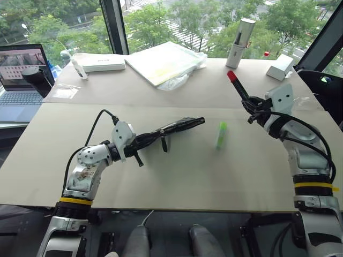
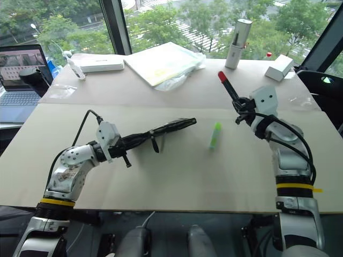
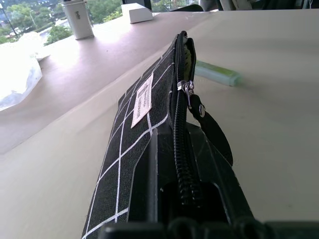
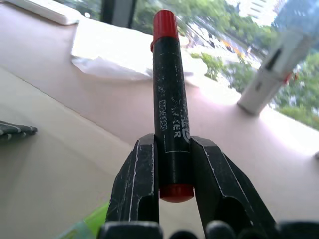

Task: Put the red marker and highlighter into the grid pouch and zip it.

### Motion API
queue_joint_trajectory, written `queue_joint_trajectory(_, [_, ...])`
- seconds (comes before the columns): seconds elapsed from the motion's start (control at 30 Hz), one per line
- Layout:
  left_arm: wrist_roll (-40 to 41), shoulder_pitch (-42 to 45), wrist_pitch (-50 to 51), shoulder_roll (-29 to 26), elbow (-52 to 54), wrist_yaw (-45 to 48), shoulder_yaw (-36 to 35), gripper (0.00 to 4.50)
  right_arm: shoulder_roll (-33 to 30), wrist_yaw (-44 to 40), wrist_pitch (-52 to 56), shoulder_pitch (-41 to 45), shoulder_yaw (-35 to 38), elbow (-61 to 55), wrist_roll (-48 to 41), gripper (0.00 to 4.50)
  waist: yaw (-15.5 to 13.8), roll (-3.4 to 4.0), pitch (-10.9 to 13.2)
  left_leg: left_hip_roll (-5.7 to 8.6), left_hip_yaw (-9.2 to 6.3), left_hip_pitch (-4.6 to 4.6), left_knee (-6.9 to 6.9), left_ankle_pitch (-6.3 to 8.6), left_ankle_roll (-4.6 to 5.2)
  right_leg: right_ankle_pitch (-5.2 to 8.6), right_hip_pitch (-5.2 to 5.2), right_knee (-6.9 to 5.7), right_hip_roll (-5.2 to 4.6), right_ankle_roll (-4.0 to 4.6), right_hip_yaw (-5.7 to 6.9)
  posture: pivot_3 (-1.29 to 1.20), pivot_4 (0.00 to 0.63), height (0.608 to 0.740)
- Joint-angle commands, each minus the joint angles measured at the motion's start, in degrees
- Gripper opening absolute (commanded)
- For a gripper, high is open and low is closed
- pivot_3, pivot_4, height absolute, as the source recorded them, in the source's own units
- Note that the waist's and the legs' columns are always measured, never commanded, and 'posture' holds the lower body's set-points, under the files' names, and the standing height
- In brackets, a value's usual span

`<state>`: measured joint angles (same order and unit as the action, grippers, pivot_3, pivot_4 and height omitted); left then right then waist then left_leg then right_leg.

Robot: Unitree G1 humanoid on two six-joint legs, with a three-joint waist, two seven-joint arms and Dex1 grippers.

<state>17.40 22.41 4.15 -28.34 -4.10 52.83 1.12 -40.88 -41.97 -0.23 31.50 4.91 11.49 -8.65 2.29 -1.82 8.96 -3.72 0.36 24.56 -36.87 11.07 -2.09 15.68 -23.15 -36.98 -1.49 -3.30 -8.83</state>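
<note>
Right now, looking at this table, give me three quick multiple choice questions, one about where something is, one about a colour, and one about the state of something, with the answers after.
1. Where does the highlighter lie?
A. Inside the grid pouch
B. On the table between the grid pouch and the right arm
C. On the laptop

2. What colour is the cap of the marker in the right gripper?
A. Blue
B. Green
C. Red

3. How is the grid pouch right now?
A. Flat on the table, untouched
B. Held off the table in the left gripper, partly unzipped
C. Hanging from the right gripper

Answers:
1 B, the green pen rests on the bare table.
2 C, the red marker has a red cap.
3 B, the left gripper clamps its end and the far end gapes open.
</note>
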Motion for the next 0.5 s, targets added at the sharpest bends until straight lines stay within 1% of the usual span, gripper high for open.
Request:
queue_joint_trajectory(0.03, [1.2,1.4,0.5,-0.9,1.6,0.9,-1.1,0.00,-6.8,-12.3,-15.3,-4.3,-3.4,-4.0,2.3,0.58,-0.2,0.00,0.0,0.00,-0.01,0.01,0.00,0.00,0.00,0.00,0.01,0.04,0.00,-0.01,0.03,0.00,0.150,0.738])
queue_joint_trajectory(0.2, [1.3,1.6,0.6,-0.8,1.2,1.3,-0.7,0.00,-9.2,-15.3,-25.4,-5.2,-5.8,-3.1,5.5,0.58,0.4,0.02,0.0,0.00,-0.01,-0.03,-0.06,-0.02,-0.03,-0.01,-0.01,-0.05,0.01,0.01,0.01,0.00,0.150,0.738])
queue_joint_trajectory(0.37, [0.4,1.8,0.2,-0.2,1.0,1.7,0.5,0.00,-8.3,-13.8,-28.7,-3.1,-7.8,0.1,9.8,0.58,0.2,0.01,0.0,0.00,-0.02,-0.07,-0.05,-0.02,-0.03,0.01,0.02,-0.08,0.01,0.05,0.02,0.00,0.150,0.738])
queue_joint_trajectory(0.5, [-0.2,1.3,-0.1,0.3,1.5,1.5,1.3,0.00,-8.7,-14.0,-29.7,-1.7,-8.3,1.2,10.5,0.58,0.1,0.03,0.0,0.01,-0.02,-0.07,-0.06,-0.03,-0.04,0.01,0.02,-0.09,0.00,0.06,0.02,0.00,0.150,0.738])
